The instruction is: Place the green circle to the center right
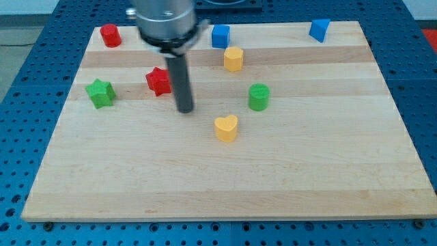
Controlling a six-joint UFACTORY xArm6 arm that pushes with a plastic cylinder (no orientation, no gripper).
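So the green circle (259, 97) is sitting a bit right of the middle of the frame, on the wooden desk (328, 171). My tip (185, 109) is off to its left, clearly apart from it, with the red star (158, 81) just beside the rod on the other side. There's no gripper on this rig at all, only the rod, so nothing to open or clamp; it's push-only.

How it'll handle, my guess: a small, stiff, light plastic cylinder on smooth wood, so it should slide easily and won't deform. The catch is that a round side likes to roll off a thin rod, so I'd contact it dead centre on its left face and push straight toward the right of the frame.

Room looks good. The right half of the desk is open along that row. The yellow heart (226, 128) sits lower left of the circle and the yellow block (233, 59) upper left, neither in the push path. The blue blocks (220, 35) are up along the top edge. Main risk is overshooting toward the desk's right edge.
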